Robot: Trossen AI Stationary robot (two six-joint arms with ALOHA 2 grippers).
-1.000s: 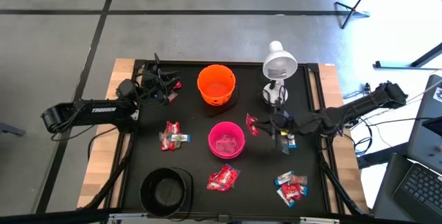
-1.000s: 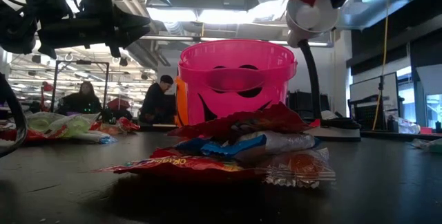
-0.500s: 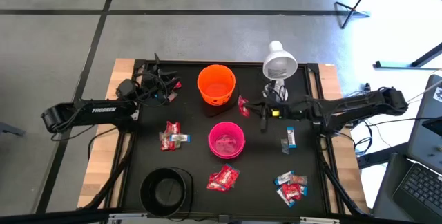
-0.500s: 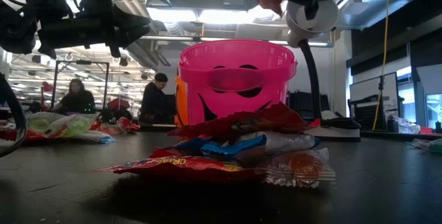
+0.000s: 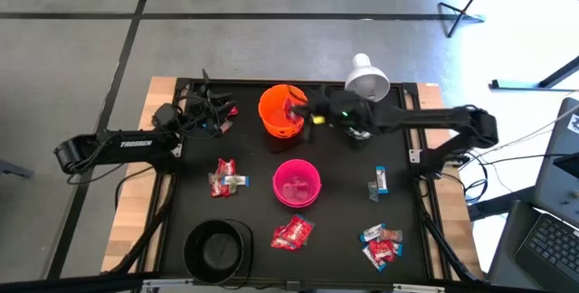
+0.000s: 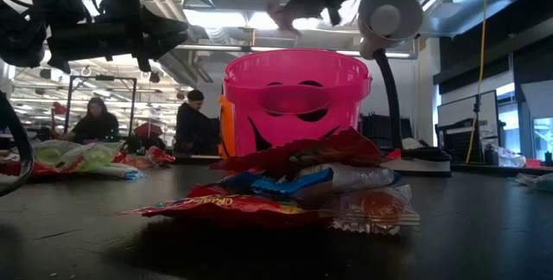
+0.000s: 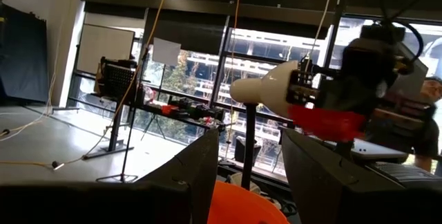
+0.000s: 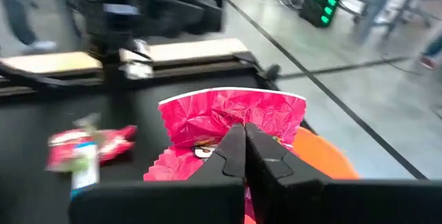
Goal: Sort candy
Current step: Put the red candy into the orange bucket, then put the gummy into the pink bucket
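Note:
My right gripper (image 5: pixel 298 109) is shut on a red-wrapped candy (image 8: pixel 231 117), which it holds above the orange bowl (image 5: pixel 279 112) at the table's far middle. The left wrist view shows the same candy (image 7: pixel 324 122) over the bowl (image 7: pixel 242 204). My left gripper (image 5: pixel 210 108) waits at the far left, open, with nothing between its fingers (image 7: pixel 197 165). Other candy lies in small heaps on the black table top (image 5: pixel 224 175) (image 5: pixel 292 232) (image 5: pixel 380 246), and a single blue piece (image 5: pixel 379 181) lies at the right. My right gripper pinches the red wrapper between its two fingertips (image 8: pixel 235 148), at the wrapper's lower middle (image 8: pixel 219 133). The fingers come level from the table's right side, tipped a little downward. The candy is lifted clear and stands out flat past the fingertips, above the orange bowl.
A pink bowl (image 5: pixel 297 183) stands mid-table and a black bowl (image 5: pixel 218 246) at the near left. A white lamp (image 5: pixel 365 80) stands at the far right, close beside my right arm. Cables (image 5: pixel 185 112) lie at the table's left and right sides. In the low view, people show in the room behind.
My right gripper has swung from beside the pink bowl's right toward the table's far edge and left, rising a little, and now stands over the orange bowl. It has stayed shut on the red candy, which travelled with it.

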